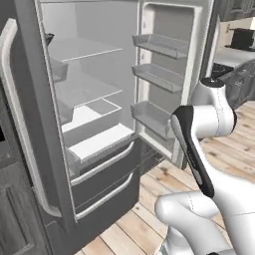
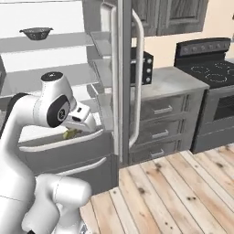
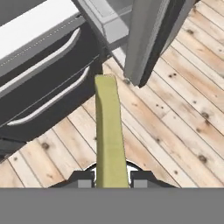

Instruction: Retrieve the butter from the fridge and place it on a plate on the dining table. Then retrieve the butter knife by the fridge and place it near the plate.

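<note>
Carrying the butter (image 3: 108, 131) away from the fridge (image 1: 94, 124) looks to be the step in hand — the pale yellow-green stick sits clamped between the two fingertips of the gripper (image 3: 112, 180), jaws nearly closed on its near end, its far end pointing out over the wooden floor (image 3: 175, 118). In the right base view a bit of the same yellow-green shows just under the hand, in front of the fridge's lower drawers (image 2: 68, 155).

Going left to right across the fridge: the left door (image 1: 30, 114) stands wide open with its long pale handle toward the camera; the shelves (image 1: 87, 92) inside look bare, apart from a small dark bowl (image 2: 36, 32) on an upper shelf (what it holds, if anything, I cannot tell); the right door's bins (image 1: 159, 74) appear empty.

Next, by my reading, the base must turn away and drive to the dining table, keeping the grip firm and the stick clear of the open door's edge, then find the plate.
</note>
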